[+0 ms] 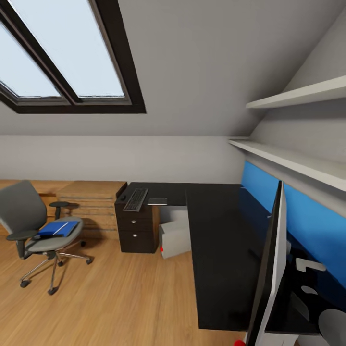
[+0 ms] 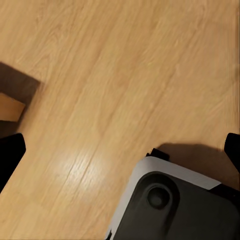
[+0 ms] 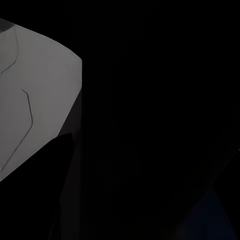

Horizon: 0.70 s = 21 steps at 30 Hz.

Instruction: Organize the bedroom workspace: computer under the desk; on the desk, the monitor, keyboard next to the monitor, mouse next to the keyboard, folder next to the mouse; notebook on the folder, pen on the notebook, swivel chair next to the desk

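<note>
The head view is looking across an attic bedroom where the L-shaped black worktop is running along the right wall and turning toward the far wall. The keyboard is lying on the far arm of the worktop above the black drawers, with a small dark shape just beside its left end that may be the mouse, too small to tell for certain. The notebook is lying flat just right of the keyboard. The computer is standing on the wooden floor under the worktop, beside the drawers. The monitor is standing on the near end of the worktop, seen almost edge-on. The swivel chair is sitting well apart from the worktop at the left, carrying the blue folder on its seat, with the thin white pen lying across the folder. In the left wrist view, two dark fingertips are standing wide apart at the picture's edges, so the left claw is released, hanging over the floor and part of the robot's grey base. In the right wrist view, only dark and grey surfaces are showing, so I cannot tell the right claw's state.
</note>
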Available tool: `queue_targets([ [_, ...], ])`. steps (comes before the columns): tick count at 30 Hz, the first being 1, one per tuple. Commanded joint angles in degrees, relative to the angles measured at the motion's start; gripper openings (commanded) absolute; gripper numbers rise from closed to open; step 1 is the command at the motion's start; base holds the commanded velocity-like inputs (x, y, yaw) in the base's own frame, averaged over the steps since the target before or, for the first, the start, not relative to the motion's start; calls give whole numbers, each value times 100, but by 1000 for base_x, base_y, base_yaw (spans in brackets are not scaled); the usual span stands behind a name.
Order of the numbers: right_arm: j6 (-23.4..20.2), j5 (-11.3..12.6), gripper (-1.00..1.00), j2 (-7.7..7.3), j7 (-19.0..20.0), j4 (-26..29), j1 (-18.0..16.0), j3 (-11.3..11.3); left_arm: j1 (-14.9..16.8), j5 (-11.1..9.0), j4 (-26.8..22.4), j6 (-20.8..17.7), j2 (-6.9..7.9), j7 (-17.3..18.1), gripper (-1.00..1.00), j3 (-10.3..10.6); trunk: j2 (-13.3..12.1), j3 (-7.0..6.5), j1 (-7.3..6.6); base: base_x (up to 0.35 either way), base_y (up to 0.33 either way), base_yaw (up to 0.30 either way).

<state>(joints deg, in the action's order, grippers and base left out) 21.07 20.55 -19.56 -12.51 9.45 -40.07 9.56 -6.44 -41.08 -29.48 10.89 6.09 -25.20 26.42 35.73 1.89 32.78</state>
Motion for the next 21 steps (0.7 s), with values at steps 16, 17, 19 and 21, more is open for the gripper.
queue_targets([
  [16,27,159,-100,-4,-246,-20,0,143,3,-67,-14,53,2,-38,100,48,6,11,5,213,-197,0],
  [17,28,159,-100,-4,-245,-21,0,143,3,-67,-14,53,4,-38,100,48,6,11,5,43,-34,0],
  [19,28,160,-100,-4,-244,-20,-1,143,3,-67,-14,53,-1,-38,100,48,6,11,5,18,-14,0],
  [21,29,160,-100,-4,-244,-20,-1,143,3,-67,-14,53,-2,-38,100,48,6,11,5,6,-5,0],
])
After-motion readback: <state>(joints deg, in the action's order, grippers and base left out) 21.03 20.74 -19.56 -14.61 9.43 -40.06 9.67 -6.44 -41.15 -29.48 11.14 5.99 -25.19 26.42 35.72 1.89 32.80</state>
